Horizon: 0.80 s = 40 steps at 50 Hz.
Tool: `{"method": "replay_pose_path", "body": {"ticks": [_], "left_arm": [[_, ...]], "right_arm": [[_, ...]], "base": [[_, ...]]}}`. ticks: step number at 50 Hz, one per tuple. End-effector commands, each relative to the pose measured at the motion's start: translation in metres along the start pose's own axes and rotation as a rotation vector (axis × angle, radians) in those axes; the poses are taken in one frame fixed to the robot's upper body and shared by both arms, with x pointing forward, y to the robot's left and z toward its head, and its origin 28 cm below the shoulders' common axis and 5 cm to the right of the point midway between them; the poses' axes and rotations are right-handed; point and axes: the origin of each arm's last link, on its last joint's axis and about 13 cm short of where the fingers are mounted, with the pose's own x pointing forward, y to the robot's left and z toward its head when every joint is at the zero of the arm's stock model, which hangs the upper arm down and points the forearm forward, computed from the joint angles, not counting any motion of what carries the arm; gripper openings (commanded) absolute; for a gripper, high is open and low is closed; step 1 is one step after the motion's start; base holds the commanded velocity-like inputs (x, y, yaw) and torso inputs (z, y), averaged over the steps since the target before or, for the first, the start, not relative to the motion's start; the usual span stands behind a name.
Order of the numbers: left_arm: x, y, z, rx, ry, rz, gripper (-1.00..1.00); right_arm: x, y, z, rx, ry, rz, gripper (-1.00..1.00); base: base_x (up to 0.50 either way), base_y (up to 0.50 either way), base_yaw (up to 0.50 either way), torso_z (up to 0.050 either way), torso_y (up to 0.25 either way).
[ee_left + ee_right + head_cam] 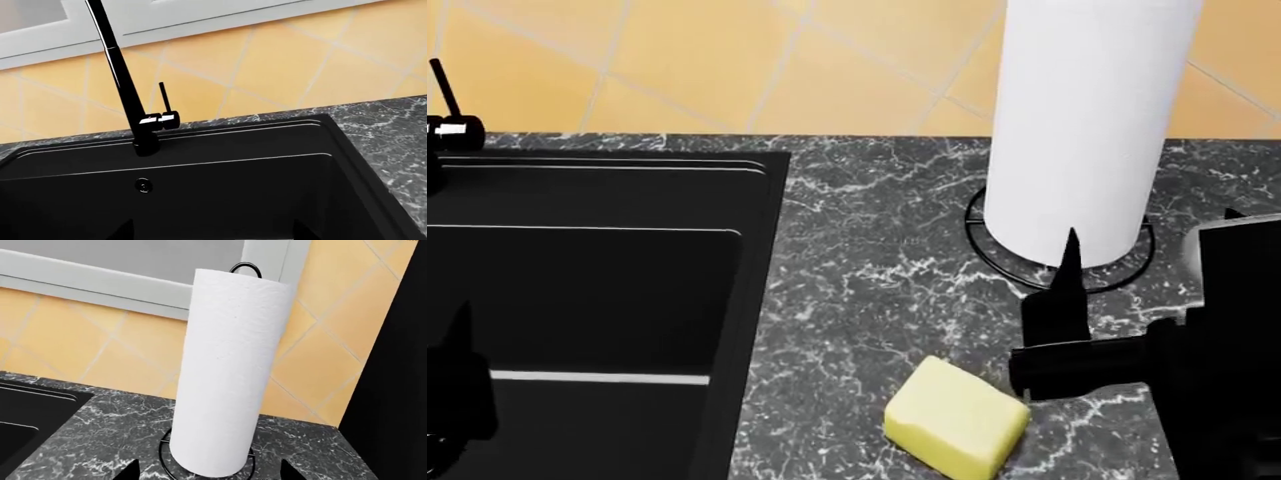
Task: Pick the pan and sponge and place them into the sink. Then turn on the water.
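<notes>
Sponge [956, 417] lies nearest the head camera, flat on the counter [868, 270], just right of the sink [627, 260] and in front of the towel roll [1088, 120]. Beside it, on the side away from the sink, hangs the right gripper [1061, 330]; one dark finger shows pointing toward the roll, and nothing sits between its jaws, but I cannot tell how wide they stand. The sponge is untouched.

Judging by this, the step in hand is the sponge pick. To do it well, the gripper should shift toward the sink until centred over the block, turn so the jaws span its short sides, then drop straight down and close gently, since a soft block can squirt out under a skewed pinch. Keep the wrist clear of the roll.

Farther off, the left wrist view looks across the basin at the faucet [123, 80] and its lever [165, 102]; no water runs. The left gripper shows at the lower left edge of the head view. No pan is visible.
</notes>
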Motion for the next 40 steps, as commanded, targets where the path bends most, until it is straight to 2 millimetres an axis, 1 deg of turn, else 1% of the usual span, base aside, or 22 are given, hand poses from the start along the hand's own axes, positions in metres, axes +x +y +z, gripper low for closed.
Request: {"method": "replay_pose_path", "body": {"ticks": [1, 6, 9, 11, 14, 15, 19, 21, 24, 27, 31, 32, 33, 34, 35, 36, 37, 40], "left_arm": [[0.006, -0.007, 0.003, -0.03, -0.003, -0.028, 1.0], [0.006, -0.006, 0.002, -0.031, -0.001, -0.027, 1.0], [0.003, -0.003, 0.001, -0.032, 0.0, -0.03, 1.0], [0.005, -0.005, 0.002, -0.031, -0.001, -0.03, 1.0], [0.002, -0.001, 0.001, -0.032, -0.002, -0.029, 1.0], [0.005, -0.004, 0.002, -0.032, -0.002, -0.03, 1.0], [0.001, 0.0, 0.001, -0.033, -0.002, -0.029, 1.0], [0.003, -0.002, 0.002, -0.031, -0.004, -0.025, 1.0], [0.005, -0.006, 0.002, -0.03, -0.003, -0.024, 1.0], [0.005, -0.008, 0.002, -0.03, -0.004, -0.025, 1.0], [0.002, -0.002, 0.001, -0.027, -0.003, -0.026, 1.0], [0.001, -0.001, 0.001, -0.025, -0.003, -0.026, 1.0], [0.004, -0.005, 0.002, -0.02, -0.004, -0.026, 1.0], [0.002, -0.003, 0.003, -0.018, -0.005, -0.028, 1.0], [0.0, -0.001, 0.003, -0.018, -0.005, -0.028, 1.0], [0.004, -0.005, 0.004, -0.019, -0.006, -0.026, 1.0], [0.004, -0.005, 0.004, -0.02, -0.007, -0.026, 1.0], [0.001, -0.003, 0.006, -0.02, -0.008, -0.027, 1.0]], "right_arm": [[0.002, -0.004, -0.001, 0.047, 0.046, 0.125, 1.0], [0.001, -0.009, -0.003, 0.026, 0.095, 0.227, 1.0], [-0.003, -0.01, -0.006, -0.016, 0.162, 0.321, 1.0], [-0.006, -0.011, -0.004, -0.031, 0.182, 0.353, 1.0], [-0.009, -0.013, 0.0, -0.055, 0.211, 0.429, 1.0], [-0.009, -0.013, 0.001, -0.06, 0.222, 0.455, 1.0], [-0.008, -0.016, 0.006, -0.08, 0.285, 0.537, 1.0], [-0.007, -0.017, 0.01, -0.091, 0.294, 0.545, 1.0], [-0.004, -0.021, 0.014, -0.12, 0.328, 0.611, 1.0], [0.0, -0.024, 0.02, -0.141, 0.334, 0.612, 1.0], [0.008, -0.026, 0.029, -0.179, 0.352, 0.625, 1.0], [0.011, -0.027, 0.03, -0.191, 0.366, 0.649, 1.0], [0.014, -0.027, 0.031, -0.195, 0.376, 0.665, 1.0], [0.015, -0.025, 0.033, -0.215, 0.395, 0.717, 1.0], [0.016, -0.025, 0.033, -0.223, 0.396, 0.717, 1.0], [0.019, -0.025, 0.035, -0.255, 0.408, 0.714, 1.0], [0.021, -0.025, 0.035, -0.282, 0.414, 0.725, 1.0], [0.028, -0.026, 0.038, -0.303, 0.45, 0.717, 1.0]], "base": [[0.0, 0.0, 0.0, 0.0, 0.0], [0.0, 0.0, 0.0, 0.0, 0.0], [0.0, 0.0, 0.0, 0.0, 0.0], [0.0, 0.0, 0.0, 0.0, 0.0], [0.0, 0.0, 0.0, 0.0, 0.0], [0.0, 0.0, 0.0, 0.0, 0.0], [0.0, 0.0, 0.0, 0.0, 0.0], [0.0, 0.0, 0.0, 0.0, 0.0], [0.0, 0.0, 0.0, 0.0, 0.0], [0.0, 0.0, 0.0, 0.0, 0.0], [0.0, 0.0, 0.0, 0.0, 0.0], [0.0, 0.0, 0.0, 0.0, 0.0], [0.0, 0.0, 0.0, 0.0, 0.0], [0.0, 0.0, 0.0, 0.0, 0.0], [0.0, 0.0, 0.0, 0.0, 0.0], [0.0, 0.0, 0.0, 0.0, 0.0], [0.0, 0.0, 0.0, 0.0, 0.0], [0.0, 0.0, 0.0, 0.0, 0.0]]}}
